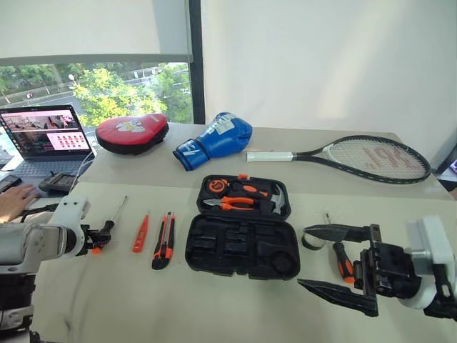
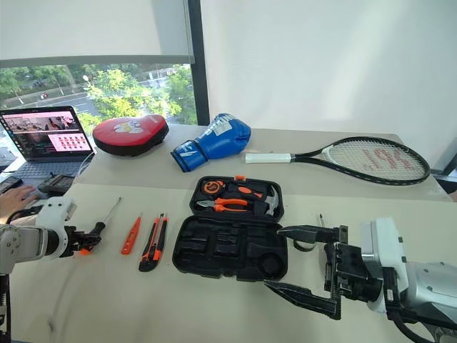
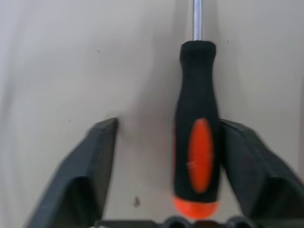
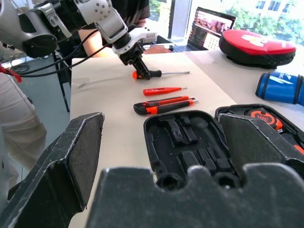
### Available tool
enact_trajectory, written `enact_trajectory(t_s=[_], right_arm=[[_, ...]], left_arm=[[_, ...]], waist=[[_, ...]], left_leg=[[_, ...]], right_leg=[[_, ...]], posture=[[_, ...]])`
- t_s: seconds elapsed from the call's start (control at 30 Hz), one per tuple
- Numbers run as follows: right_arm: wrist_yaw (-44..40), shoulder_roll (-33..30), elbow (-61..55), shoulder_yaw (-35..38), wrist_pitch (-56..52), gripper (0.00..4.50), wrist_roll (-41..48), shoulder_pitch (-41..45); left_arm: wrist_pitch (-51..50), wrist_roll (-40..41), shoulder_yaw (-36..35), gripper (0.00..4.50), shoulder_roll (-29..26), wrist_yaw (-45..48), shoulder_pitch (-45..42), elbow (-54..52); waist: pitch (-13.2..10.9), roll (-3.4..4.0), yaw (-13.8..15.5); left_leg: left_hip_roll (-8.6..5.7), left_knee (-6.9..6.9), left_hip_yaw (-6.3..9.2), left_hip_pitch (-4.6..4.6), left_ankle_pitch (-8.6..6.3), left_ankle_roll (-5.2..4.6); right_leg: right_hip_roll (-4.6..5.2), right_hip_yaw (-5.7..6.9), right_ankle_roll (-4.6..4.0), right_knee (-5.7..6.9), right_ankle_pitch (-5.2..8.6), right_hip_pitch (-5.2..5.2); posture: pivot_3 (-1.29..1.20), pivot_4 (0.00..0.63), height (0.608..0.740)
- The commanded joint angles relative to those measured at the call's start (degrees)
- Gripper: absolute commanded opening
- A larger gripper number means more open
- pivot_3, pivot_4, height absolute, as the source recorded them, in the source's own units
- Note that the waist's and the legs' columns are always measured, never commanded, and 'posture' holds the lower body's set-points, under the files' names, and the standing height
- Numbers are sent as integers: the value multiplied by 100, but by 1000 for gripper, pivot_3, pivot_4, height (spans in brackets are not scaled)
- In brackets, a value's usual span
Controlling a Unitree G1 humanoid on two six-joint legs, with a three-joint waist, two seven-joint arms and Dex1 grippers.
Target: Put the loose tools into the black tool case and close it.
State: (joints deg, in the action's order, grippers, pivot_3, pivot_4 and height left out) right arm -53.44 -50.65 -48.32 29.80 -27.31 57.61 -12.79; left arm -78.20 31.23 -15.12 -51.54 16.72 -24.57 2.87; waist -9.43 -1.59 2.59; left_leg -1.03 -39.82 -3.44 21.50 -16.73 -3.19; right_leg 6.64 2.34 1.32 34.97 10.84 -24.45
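Right claw is closest to the camera, hanging over the front right of the table with its two black fingers spread wide and nothing between them. It points sideways toward the open tool case, which sits in the middle of the table, a bit to the claw's left. Lid half of the case has pliers and a hammer in it; the near half shows empty slots. One orange-and-black screwdriver lies on the table just behind that claw, beside a small black tape roll.

Over on the left, the left claw is down at the handle of the other screwdriver. From the wrist camera the handle sits between the fingers, right up against one finger while the other one stands off from it, so the fingers are partly open, not clamped on it. That screwdriver is lying flat on the table.

Between it and the case are the slim orange tester and the utility knife, side by side, well apart from both claws. Behind the case: a red pad, blue boxing glove, tennis racket and a laptop.
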Motion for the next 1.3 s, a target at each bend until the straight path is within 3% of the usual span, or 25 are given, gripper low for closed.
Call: enact_trajectory(t_s=[0.03, 0.13, 0.23, 0.3, 0.37, 0.43, 0.53, 0.73, 0.87, 0.97, 1.3], right_arm=[[90, 101, -268, 233, 120, 4500, -56, -228], [238, 273, -322, 270, 195, 4500, -234, -481], [564, 565, -234, 309, 143, 4500, -187, -747], [662, 783, -159, 301, 211, 4500, -486, -1032], [923, 989, -338, 415, 220, 4500, -564, -1293], [1025, 1150, -581, 626, 291, 4500, -580, -1575], [1020, 1271, -879, 815, 382, 4500, -717, -1999], [1115, 1423, -1168, 1160, 1196, 4500, -634, -3226], [1216, 1462, -1168, 1141, 1842, 4500, -747, -3971], [1419, 1425, -1168, 1038, 2223, 4500, -951, -4233], [2074, 890, -1168, 553, 2777, 4500, -1157, -4340]], left_arm=[[244, -33, 61, 1796, 47, 380, -147, 176], [1124, 190, -337, 885, 341, 848, -346, 93], [1580, 733, -360, 885, 511, 1888, -954, -83], [1844, 846, 368, 885, 377, 3039, -1388, -316], [3529, -167, 1850, 885, 102, 4610, -1533, -569], [5019, -1168, 2930, 885, 201, 5453, -1873, -141], [6485, -2038, 3590, 885, 719, 5784, -2532, 1137], [8061, -3259, 4456, 885, 1808, 6233, -3883, 3533], [8234, -3700, 4598, 885, 2073, 6425, -4217, 4231], [7778, -3843, 4602, 885, 2124, 6686, -4201, 4241], [4808, -3661, 4401, 885, 2065, 7192, -3761, 2367]], waist=[[0, 0, 4], [0, 0, 14], [-4, -29, 47], [1, -75, 62], [2, -73, 27], [31, -23, -7], [43, 13, -9], [23, -18, -34], [23, -18, -64], [24, -19, -96], [23, -17, -117]], left_leg=[[1, 0, 3, 2, 0, 2], [1, -1, 8, 2, -1, 3], [-1, -13, 14, 26, 2, 7], [-1, -26, 22, 75, 13, 22], [-14, -42, 26, 95, 25, 9], [-22, -35, 3, 85, 41, -29], [-29, -23, -29, 58, 33, -56], [-1, -67, -26, 91, 6, -128], [-5, -106, -32, 106, -17, -170], [-10, -118, -37, 115, -25, -184], [-6, -167, -25, 150, -39, -203]], right_leg=[[1, 0, 0, 0, 0, 0], [7, -1, 0, 1, 0, 2], [24, 7, 0, 2, -1, -9], [16, 15, -9, 8, -9, -50], [-23, 35, -10, 9, -14, -59], [-20, 32, -9, 1, -13, -56], [-19, 9, -8, -8, -11, -39], [-60, 5, -4, 5, -14, -56], [-55, 1, 33, 3, -14, -55], [-48, -3, 50, 0, -12, -57], [-35, 3, 66, 8, -12, -72]], posture=[[0, 150, 740], [0, 150, 740], [0, 150, 740], [0, 150, 740], [0, 150, 740], [0, 150, 740], [0, 150, 740], [0, 150, 740], [0, 150, 740], [0, 150, 740], [0, 150, 740]])
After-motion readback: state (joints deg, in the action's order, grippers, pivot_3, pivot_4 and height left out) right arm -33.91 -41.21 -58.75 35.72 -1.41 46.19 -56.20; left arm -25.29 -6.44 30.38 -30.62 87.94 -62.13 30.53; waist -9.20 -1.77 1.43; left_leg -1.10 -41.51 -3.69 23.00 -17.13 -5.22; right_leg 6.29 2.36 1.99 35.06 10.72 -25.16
